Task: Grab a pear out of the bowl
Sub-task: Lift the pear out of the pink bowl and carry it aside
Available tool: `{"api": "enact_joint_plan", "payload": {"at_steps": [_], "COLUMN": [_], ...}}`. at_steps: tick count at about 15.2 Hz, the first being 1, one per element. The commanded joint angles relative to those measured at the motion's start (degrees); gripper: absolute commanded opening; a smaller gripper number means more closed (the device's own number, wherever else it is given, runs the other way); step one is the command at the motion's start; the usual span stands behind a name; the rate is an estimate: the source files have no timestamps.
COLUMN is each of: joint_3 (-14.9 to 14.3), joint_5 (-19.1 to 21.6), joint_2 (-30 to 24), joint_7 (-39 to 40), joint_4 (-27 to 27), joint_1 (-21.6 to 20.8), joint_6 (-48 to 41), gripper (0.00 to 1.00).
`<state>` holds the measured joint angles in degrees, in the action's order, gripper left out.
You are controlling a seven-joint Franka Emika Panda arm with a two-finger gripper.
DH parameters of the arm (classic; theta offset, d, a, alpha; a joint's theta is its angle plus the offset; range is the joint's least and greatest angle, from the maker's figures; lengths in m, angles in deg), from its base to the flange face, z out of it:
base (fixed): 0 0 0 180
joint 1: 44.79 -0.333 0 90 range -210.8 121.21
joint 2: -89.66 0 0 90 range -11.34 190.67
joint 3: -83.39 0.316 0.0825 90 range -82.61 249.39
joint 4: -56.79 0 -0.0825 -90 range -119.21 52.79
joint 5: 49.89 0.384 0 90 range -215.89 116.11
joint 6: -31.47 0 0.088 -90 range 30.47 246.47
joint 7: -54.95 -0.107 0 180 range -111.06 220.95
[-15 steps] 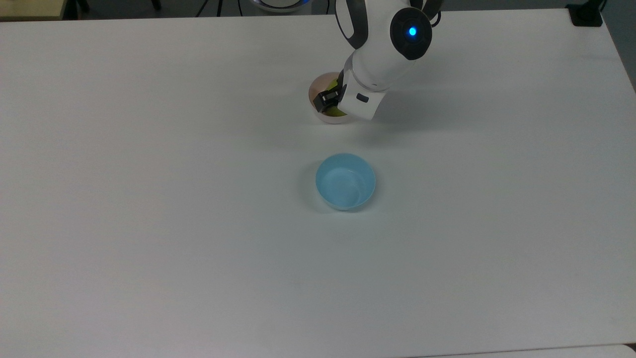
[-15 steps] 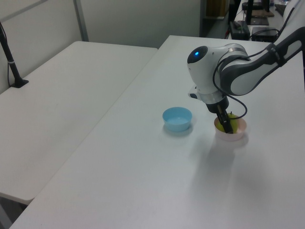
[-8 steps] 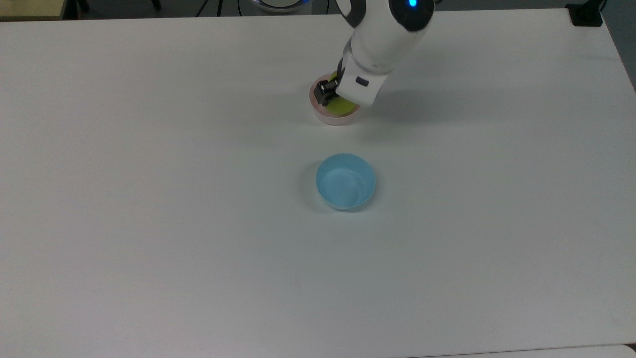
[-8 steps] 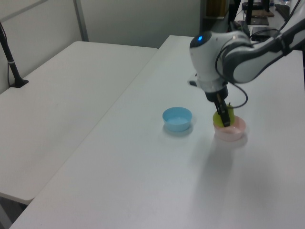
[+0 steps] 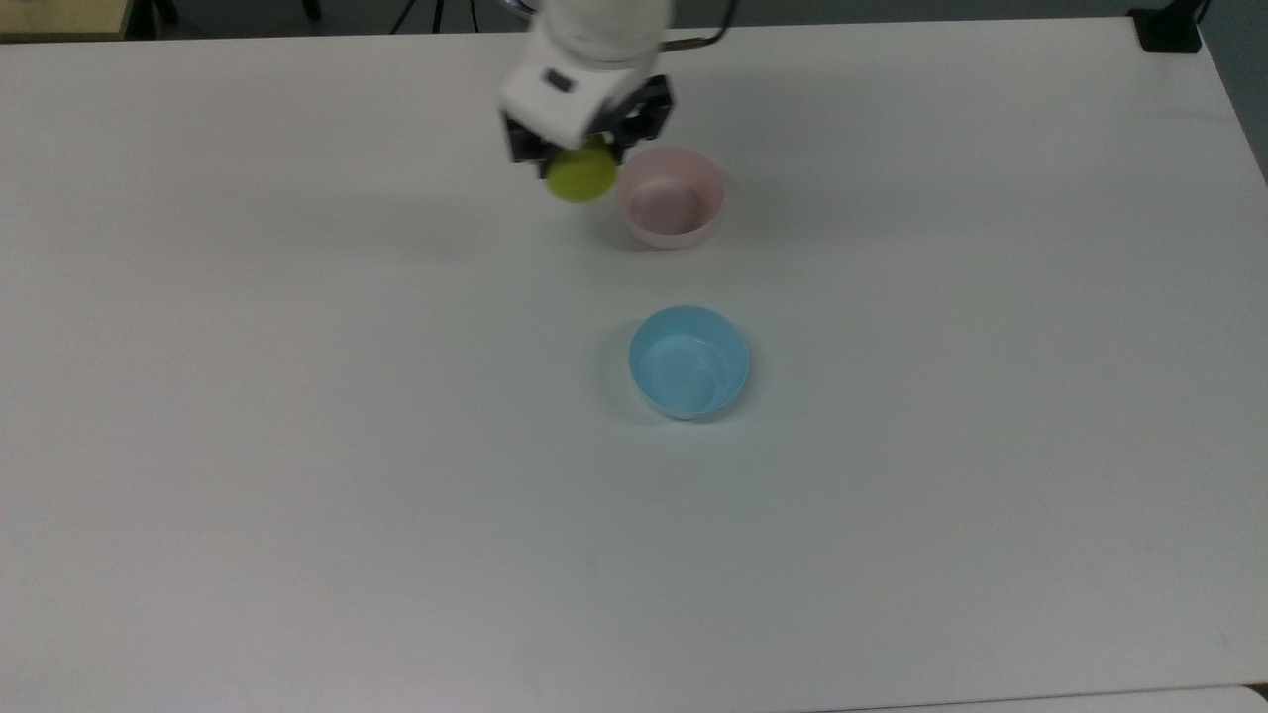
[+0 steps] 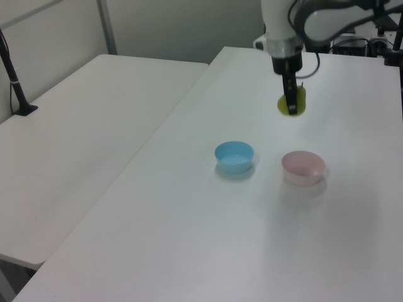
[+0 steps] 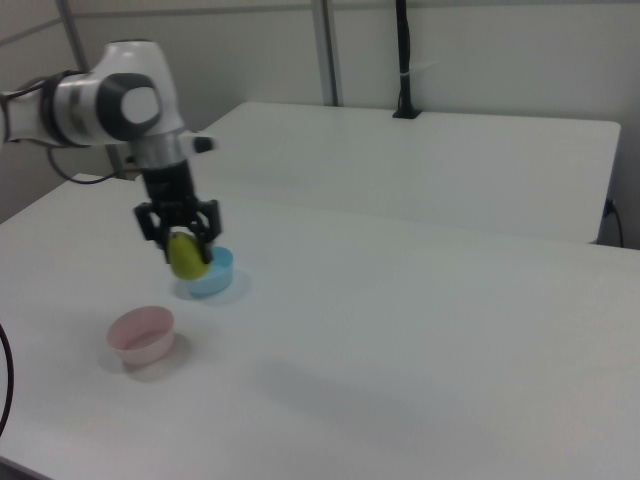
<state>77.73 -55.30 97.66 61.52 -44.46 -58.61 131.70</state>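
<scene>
You've got the pear (image 5: 581, 175) pinched between the fingers (image 5: 580, 158), well above the bowl (image 5: 671, 197); keep grip firm, no jerks.

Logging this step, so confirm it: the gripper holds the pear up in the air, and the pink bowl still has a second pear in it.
Not quite. The gripper does hold the pear up in the air, but the pink bowl holds nothing; the top view shows its bare inside.
</scene>
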Motion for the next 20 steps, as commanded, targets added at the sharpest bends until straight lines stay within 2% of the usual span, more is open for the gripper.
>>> {"api": "enact_joint_plan", "payload": {"at_steps": [1,4,6,10,13,14,15,16,20], "joint_3": [0.38,0.30,0.21,0.21,-0.05,-0.14,-0.14,-0.14,-0.23], "joint_5": [1.01,0.22,-2.40,-4.26,-4.53,-4.53,-4.53,-4.53,-4.44], "joint_2": [2.72,6.75,10.44,13.97,15.12,15.03,14.94,14.85,11.70], "joint_7": [2.82,3.00,2.31,1.42,1.42,1.42,1.42,1.42,-1.81], "joint_4": [2.02,1.94,1.85,1.50,1.50,1.50,1.59,1.59,1.76], "joint_1": [6.15,8.18,8.28,7.92,7.84,7.84,7.84,7.84,7.92], "joint_6": [0.23,4.26,7.25,9.63,10.60,10.60,10.52,10.52,10.52], "gripper": [0.39,0.40,0.42,0.46,0.61,0.71,0.89,1.00,1.00]}}
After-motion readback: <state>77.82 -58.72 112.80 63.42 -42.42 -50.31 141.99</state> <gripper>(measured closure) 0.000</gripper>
